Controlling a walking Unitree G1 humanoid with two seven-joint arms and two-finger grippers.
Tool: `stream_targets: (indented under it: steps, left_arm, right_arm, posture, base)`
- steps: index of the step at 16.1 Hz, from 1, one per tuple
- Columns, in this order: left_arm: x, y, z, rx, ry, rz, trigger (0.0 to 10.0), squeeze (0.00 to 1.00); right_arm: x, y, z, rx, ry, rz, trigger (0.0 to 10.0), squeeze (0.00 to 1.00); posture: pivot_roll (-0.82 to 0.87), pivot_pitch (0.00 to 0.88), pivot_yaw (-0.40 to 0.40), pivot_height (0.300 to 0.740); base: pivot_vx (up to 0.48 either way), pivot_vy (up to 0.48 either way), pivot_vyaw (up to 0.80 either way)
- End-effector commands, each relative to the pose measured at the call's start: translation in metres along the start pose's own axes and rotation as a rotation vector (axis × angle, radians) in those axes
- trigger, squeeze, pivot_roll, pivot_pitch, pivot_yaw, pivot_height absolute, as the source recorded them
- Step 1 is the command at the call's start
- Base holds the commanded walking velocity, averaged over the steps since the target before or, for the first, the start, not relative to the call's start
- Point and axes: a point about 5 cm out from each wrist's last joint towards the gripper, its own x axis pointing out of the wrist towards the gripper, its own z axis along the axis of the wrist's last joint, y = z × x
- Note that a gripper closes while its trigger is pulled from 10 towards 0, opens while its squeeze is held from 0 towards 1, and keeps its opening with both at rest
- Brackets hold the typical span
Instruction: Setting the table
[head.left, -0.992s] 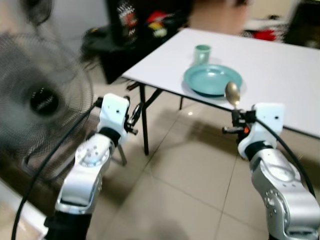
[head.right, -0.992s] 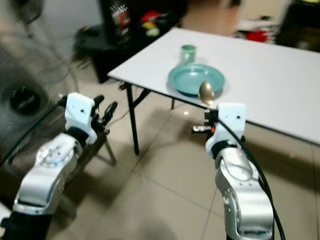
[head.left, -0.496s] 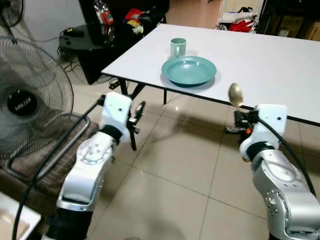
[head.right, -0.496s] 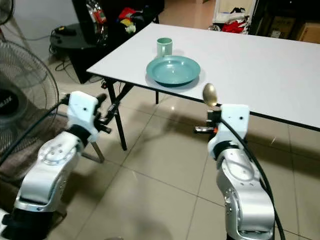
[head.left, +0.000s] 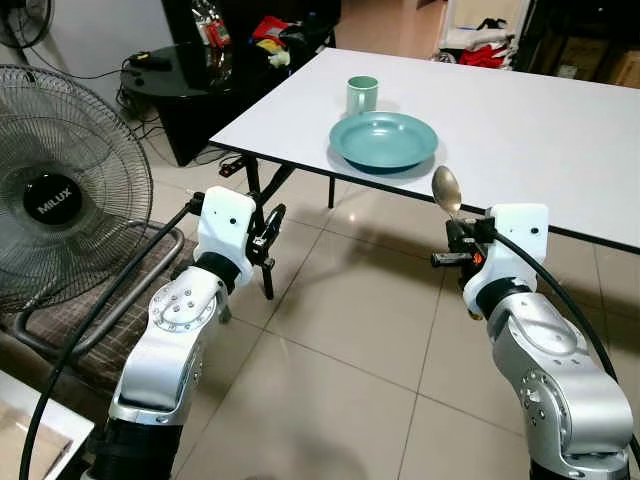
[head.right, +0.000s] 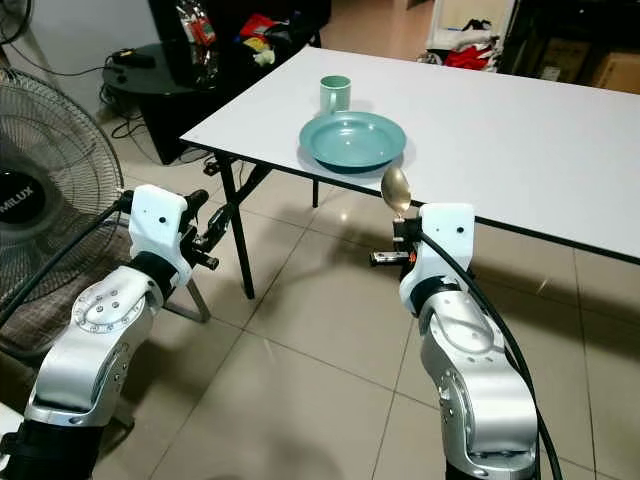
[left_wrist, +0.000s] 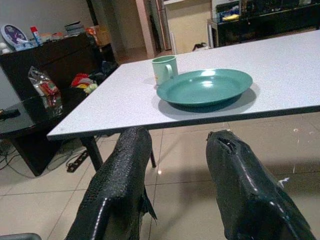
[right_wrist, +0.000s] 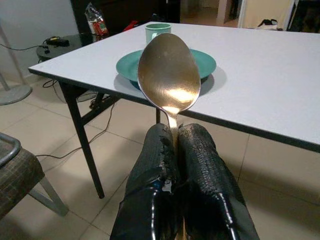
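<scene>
A metal spoon (head.left: 445, 188) stands upright, bowl up, with my right gripper (head.left: 456, 238) shut on its handle. It hangs over the floor just short of the front edge of the white table (head.left: 540, 130). A teal plate (head.left: 384, 141) lies near the table's left front corner, and a teal mug (head.left: 362, 95) stands just behind it. In the right wrist view the spoon (right_wrist: 169, 72) rises from between the closed fingers (right_wrist: 155, 165), with the plate (right_wrist: 205, 64) behind it. My left gripper (head.left: 270, 222) is open and holds nothing, to the left of the table and higher than its top.
A standing fan (head.left: 55, 200) is close on my left, above a cushioned metal-frame seat (head.left: 110, 320). A black low cabinet (head.left: 185, 85) with clutter stands beyond the table's left end. The table leg (head.left: 262, 225) is beyond and well below my left gripper. Tiled floor lies ahead.
The blurred, swinging view has steadied and the table sits a little further left in view. My right gripper has carried the spoon slightly left, nearer the plate. The left gripper stays open.
</scene>
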Motion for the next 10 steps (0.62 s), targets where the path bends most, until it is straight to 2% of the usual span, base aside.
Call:
stream_targets:
  steps: [1, 10]
  left_arm:
    - [-0.0007, 0.0035, -0.0003, 0.005, 0.009, 0.008, 10.0, 0.00]
    - [-0.0009, 0.0080, -0.0011, 0.001, 0.009, 0.027, 10.0, 0.00]
  right_arm:
    - [0.0022, 0.0016, 0.0013, 0.005, 0.009, 0.021, 10.0, 0.00]
    - [0.0050, 0.0015, 0.0035, -0.021, -0.009, 0.021, 10.0, 0.00]
  posture:
    - [0.00, 0.000, 0.063, 0.740]
    - [0.00, 0.000, 0.060, 0.740]
  base:
    - [0.255, 0.000, 0.00]
    - [0.273, 0.000, 0.00]
